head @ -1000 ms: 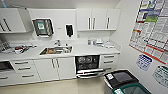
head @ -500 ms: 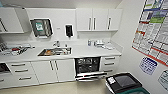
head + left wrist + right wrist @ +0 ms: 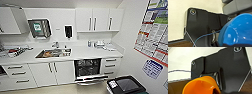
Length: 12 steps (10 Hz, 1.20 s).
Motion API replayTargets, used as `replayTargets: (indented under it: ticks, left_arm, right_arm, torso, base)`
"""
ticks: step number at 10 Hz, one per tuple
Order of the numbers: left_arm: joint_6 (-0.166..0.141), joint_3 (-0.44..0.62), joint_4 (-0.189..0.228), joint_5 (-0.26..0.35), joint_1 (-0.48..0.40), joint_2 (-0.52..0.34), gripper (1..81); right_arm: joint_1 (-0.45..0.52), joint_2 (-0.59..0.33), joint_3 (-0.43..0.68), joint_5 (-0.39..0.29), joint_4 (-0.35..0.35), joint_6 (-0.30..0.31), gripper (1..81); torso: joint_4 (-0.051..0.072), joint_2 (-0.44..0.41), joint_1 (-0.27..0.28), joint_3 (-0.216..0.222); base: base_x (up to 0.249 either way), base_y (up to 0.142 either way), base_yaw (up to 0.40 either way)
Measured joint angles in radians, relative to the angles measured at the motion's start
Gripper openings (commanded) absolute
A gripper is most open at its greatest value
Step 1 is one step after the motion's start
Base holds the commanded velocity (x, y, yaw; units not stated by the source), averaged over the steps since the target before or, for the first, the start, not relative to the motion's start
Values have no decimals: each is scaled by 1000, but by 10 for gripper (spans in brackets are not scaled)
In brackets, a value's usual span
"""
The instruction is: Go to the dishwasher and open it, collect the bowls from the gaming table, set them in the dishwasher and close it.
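Wall posters (image 3: 153, 32) and blue notice (image 3: 152, 68) carry print, none of it legible

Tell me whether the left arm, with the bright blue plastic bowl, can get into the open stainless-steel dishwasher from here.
Probably not yet. The blue bowl sits large at the left wrist, but the dishwasher lies across the floor. Its door is down and nothing blocks the dark opening.

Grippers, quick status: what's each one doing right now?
Left gripper: round bright blue plastic bowl sits close at the wrist, apparently carried; fingers cannot be told.
Right gripper: small yellow-orange plastic bowl likewise; fingers cannot be told.
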Motion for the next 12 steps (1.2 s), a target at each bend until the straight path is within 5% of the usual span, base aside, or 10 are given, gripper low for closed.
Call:
replayTargets:
  ticks: [12]
  left_arm:
    - [0,0,-1,0,0,0,10]
  right_arm:
    - [0,1,-5,-1,0,0,10]
  torso:
    - [0,0,0,0]
  base:
    - [140,78,0]
